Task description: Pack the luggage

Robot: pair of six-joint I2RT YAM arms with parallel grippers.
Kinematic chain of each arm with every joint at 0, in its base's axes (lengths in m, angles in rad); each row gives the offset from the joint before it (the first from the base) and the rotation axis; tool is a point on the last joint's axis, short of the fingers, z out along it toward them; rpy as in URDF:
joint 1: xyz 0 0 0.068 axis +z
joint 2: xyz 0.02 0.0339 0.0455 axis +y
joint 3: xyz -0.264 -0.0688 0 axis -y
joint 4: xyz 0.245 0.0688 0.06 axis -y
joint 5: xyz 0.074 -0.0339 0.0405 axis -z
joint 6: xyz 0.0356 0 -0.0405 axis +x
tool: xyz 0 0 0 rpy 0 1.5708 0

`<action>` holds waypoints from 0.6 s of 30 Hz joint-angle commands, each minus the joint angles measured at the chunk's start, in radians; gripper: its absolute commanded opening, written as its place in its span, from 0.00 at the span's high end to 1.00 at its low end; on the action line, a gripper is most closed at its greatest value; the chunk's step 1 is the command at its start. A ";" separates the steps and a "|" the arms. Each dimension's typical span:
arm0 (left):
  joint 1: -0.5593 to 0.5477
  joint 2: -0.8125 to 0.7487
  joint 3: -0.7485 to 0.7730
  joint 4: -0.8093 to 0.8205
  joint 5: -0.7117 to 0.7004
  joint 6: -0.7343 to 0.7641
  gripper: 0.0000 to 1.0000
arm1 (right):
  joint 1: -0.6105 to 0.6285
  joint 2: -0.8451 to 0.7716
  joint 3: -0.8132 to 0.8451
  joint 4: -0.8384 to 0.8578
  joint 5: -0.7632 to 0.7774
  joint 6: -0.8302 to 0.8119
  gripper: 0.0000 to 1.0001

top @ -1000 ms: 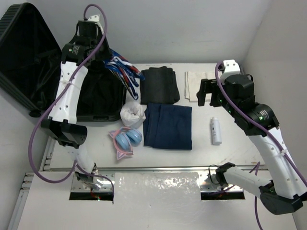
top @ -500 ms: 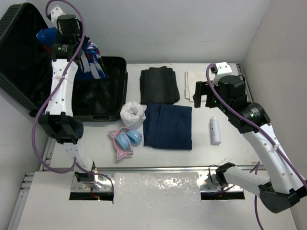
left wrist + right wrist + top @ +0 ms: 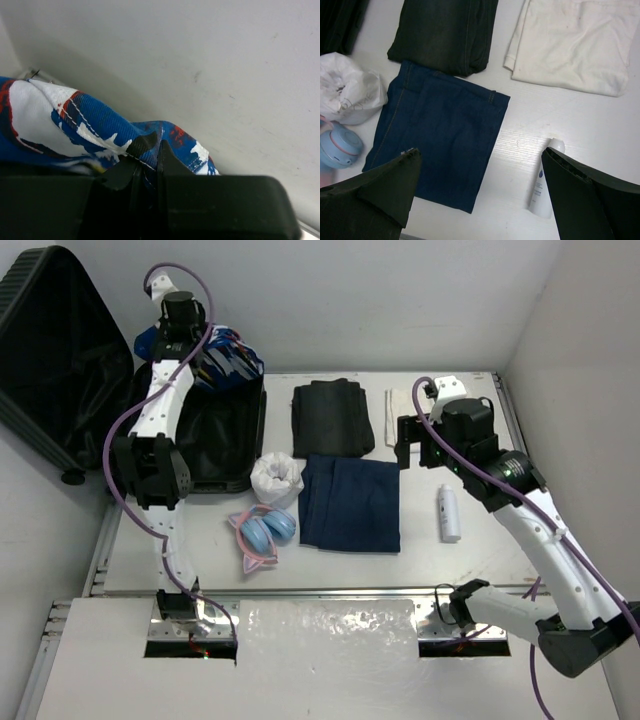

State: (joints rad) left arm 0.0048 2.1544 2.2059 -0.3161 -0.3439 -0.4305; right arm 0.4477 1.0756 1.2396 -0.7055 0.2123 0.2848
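Note:
The luggage [image 3: 60, 370] lies open at the far left, its ribbed lid leaning on the wall and its lined base [image 3: 215, 435] flat on the table. My left gripper [image 3: 203, 343] is shut on a blue, white and red patterned cloth [image 3: 228, 357], held bunched above the far edge of the base. In the left wrist view the fingertips [image 3: 141, 144] pinch a fold of that cloth [image 3: 75, 120] in front of the wall. My right gripper [image 3: 420, 440] hangs open and empty above the table, over the edge of a folded navy denim piece [image 3: 440, 135].
A folded black garment [image 3: 332, 417], the navy denim [image 3: 350, 502] and a cream cloth [image 3: 408, 405] lie right of the luggage. A white bottle [image 3: 450, 512] lies near the right arm. A white bag [image 3: 276, 478] and blue headphones [image 3: 265, 532] sit by the base's near corner.
The left arm swung the patterned cloth left towards the lid, then back right to the far edge of the base. The right gripper drifted a little left, still open.

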 commanded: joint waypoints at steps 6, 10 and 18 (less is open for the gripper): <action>0.020 -0.037 0.118 0.269 0.069 0.165 1.00 | -0.003 0.007 -0.017 0.044 -0.008 -0.026 0.01; 0.015 -0.106 -0.014 0.346 0.049 0.222 1.00 | -0.003 0.009 -0.023 0.058 -0.025 -0.022 0.01; 0.015 -0.218 -0.319 0.502 0.089 0.268 1.00 | -0.003 -0.017 -0.077 0.086 -0.071 -0.012 0.01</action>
State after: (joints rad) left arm 0.0151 2.0743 1.9530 -0.0471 -0.2741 -0.1940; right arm 0.4473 1.0855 1.1725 -0.6659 0.1699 0.2684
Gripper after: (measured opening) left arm 0.066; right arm 0.985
